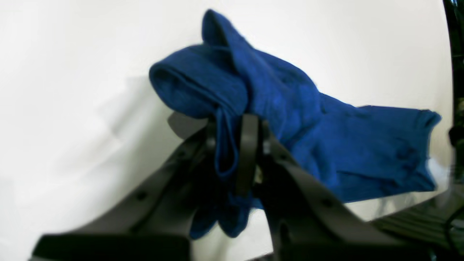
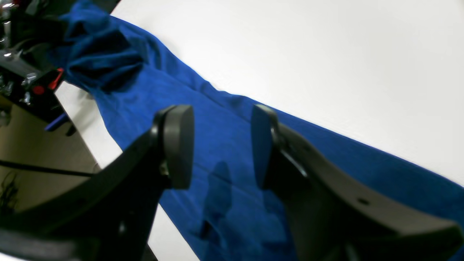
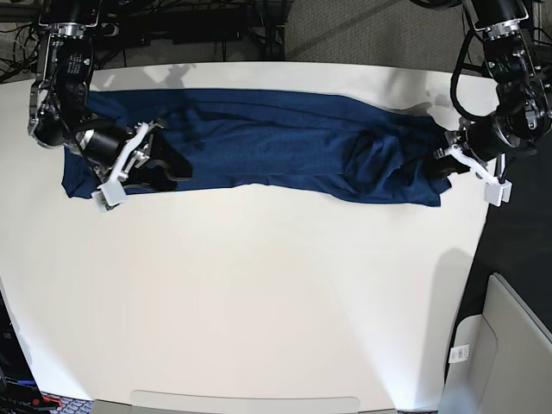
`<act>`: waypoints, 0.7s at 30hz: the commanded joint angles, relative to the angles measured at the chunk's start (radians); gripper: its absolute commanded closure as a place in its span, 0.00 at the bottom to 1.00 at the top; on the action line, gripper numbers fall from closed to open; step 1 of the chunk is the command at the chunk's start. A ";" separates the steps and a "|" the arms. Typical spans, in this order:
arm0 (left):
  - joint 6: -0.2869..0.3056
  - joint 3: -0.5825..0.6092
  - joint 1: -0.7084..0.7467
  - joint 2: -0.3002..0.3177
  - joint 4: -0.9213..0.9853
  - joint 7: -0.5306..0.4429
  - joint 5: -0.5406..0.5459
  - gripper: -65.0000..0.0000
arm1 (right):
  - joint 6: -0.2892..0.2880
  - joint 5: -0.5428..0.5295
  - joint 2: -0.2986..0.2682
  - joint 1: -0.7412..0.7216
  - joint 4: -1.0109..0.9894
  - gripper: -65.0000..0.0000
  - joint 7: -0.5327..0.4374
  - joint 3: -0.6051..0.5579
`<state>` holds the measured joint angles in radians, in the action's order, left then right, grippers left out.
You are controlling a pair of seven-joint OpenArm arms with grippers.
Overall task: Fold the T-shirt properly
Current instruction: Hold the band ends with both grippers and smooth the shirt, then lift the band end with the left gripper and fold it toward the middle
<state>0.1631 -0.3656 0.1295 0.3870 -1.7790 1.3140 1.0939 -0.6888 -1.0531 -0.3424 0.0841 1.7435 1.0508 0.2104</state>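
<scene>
Left gripper (image 1: 233, 145) fills the near wrist view: its jaws are nearly together, pinching a bunched fold of the T-shirt (image 1: 326, 145), which hangs between and beyond them. Right gripper (image 2: 221, 145) hovers with jaws half open, gripping nothing; shirt cloth lies flat beneath and ahead of it. You have the garment stretched as a long narrow band across the far side of the white table (image 3: 276, 302), between the two grippers. My reading: lengthwise folding looks done; crosswise folds into a compact stack remain.
</scene>
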 commanded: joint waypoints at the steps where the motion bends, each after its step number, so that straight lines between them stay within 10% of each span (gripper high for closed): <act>1: -0.003 -0.014 -0.009 -0.003 -0.042 0.023 0.059 1.00 | -0.009 -0.025 -0.030 -0.004 0.013 0.60 -0.025 0.027; 21: -0.004 0.228 -0.014 -0.359 -0.112 0.049 0.136 1.00 | -0.009 -0.029 -0.080 0.130 0.013 0.60 -0.022 0.292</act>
<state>0.1688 -0.1379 0.1265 0.0296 -1.8763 1.3563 1.1851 -0.6918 -1.0550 -0.4072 0.2188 1.7390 1.0512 0.4923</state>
